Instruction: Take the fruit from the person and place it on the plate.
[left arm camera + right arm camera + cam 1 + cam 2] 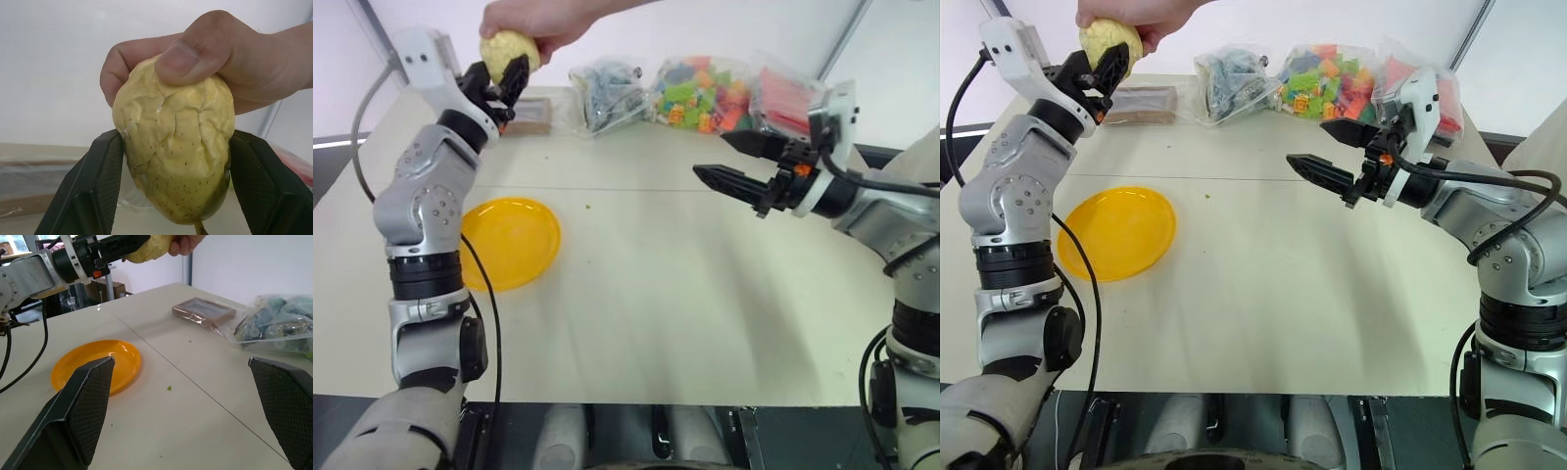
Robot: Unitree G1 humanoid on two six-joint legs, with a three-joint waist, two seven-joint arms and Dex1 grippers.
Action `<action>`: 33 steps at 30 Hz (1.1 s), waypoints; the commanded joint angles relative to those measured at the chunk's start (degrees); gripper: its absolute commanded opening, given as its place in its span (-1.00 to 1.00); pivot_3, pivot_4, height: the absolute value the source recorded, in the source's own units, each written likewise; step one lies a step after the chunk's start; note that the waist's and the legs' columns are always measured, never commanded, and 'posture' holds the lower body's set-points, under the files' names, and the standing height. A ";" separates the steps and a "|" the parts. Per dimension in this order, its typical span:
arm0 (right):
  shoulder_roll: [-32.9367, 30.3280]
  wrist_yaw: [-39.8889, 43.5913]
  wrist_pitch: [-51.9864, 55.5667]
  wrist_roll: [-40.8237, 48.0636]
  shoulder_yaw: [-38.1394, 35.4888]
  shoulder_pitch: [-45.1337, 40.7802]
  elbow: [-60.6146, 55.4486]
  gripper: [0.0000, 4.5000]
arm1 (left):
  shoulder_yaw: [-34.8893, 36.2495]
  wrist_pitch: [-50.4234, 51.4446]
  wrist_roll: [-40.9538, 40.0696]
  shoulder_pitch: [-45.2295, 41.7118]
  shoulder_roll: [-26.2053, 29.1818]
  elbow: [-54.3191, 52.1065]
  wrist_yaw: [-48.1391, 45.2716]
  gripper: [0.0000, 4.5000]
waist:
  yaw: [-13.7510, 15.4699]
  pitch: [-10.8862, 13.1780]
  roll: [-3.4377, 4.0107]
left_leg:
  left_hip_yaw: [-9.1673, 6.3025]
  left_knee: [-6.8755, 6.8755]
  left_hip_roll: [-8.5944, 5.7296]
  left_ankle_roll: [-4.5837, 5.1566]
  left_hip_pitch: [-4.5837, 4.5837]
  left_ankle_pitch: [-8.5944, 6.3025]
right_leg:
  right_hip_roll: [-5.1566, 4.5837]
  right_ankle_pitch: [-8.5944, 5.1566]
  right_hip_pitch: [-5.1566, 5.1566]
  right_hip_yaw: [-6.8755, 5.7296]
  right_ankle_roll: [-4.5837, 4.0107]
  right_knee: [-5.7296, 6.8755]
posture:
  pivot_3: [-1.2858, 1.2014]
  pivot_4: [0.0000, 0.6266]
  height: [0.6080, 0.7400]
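Left gripper (506,82) raised at far left, fingers clamped on both sides of fruit (176,156). Person's hand (533,22) grips fruit from above, thumb pressed on top. Fruit held in air above far left table edge. Plate (509,241) on table (685,294), near left. Right gripper (1332,157) over right side, fingers spread wide, holding nothing.

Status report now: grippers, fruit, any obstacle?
Left gripper shut on fruit. Person's hand holding it too. Right gripper open, idle. Plate unobstructed.
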 commanded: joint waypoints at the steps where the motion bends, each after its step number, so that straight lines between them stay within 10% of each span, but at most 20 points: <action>1: -0.24 -0.25 -1.47 0.03 -1.56 -0.29 -1.85 1.00 | 1.34 -0.63 0.37 -1.37 0.32 -1.84 0.03 0.17 | 0.03 0.00 0.00 | 0.00 0.00 0.00 0.00 0.00 0.00 | 0.00 0.00 0.00 0.00 0.00 0.00 | 0.03 -0.52 0.87; 10: 0.00 -0.55 -1.17 0.14 -1.47 0.55 -2.46 1.00 | 2.37 6.89 -1.07 1.95 0.21 -7.52 4.85 0.17 | -0.03 0.00 0.00 | -0.01 0.00 0.00 0.00 0.00 0.00 | 0.00 0.00 0.00 0.00 0.00 0.00 | 0.03 -0.52 0.87; 19: -1.19 3.21 -1.57 -1.73 2.72 4.45 -3.62 1.00 | 5.95 37.57 -10.50 14.38 5.01 -31.21 12.27 0.17 | -0.57 0.03 -0.06 | -0.05 -0.04 0.03 0.00 -0.01 0.00 | -0.01 -0.02 -0.04 0.01 0.03 0.03 | 0.03 -0.52 0.87; 26: -3.99 10.70 -6.26 -7.99 9.16 6.27 -2.64 1.00 | 14.24 60.40 -13.85 17.12 -3.03 -45.29 20.77 0.17 | -0.23 0.03 -0.06 | -0.10 -0.02 -0.02 0.00 0.00 0.00 | -0.05 -0.02 -0.02 0.01 0.04 0.04 | 0.03 -0.52 0.87; 33: -2.68 12.41 -8.85 -11.38 11.52 5.33 -0.35 1.00 | 15.69 62.10 -12.40 25.85 -3.94 -49.00 25.04 0.17 | -0.65 0.03 -0.07 | -0.18 -0.01 0.00 0.00 0.04 0.00 | 0.00 -0.03 -0.03 0.03 0.03 0.11 | 0.03 -0.52 0.87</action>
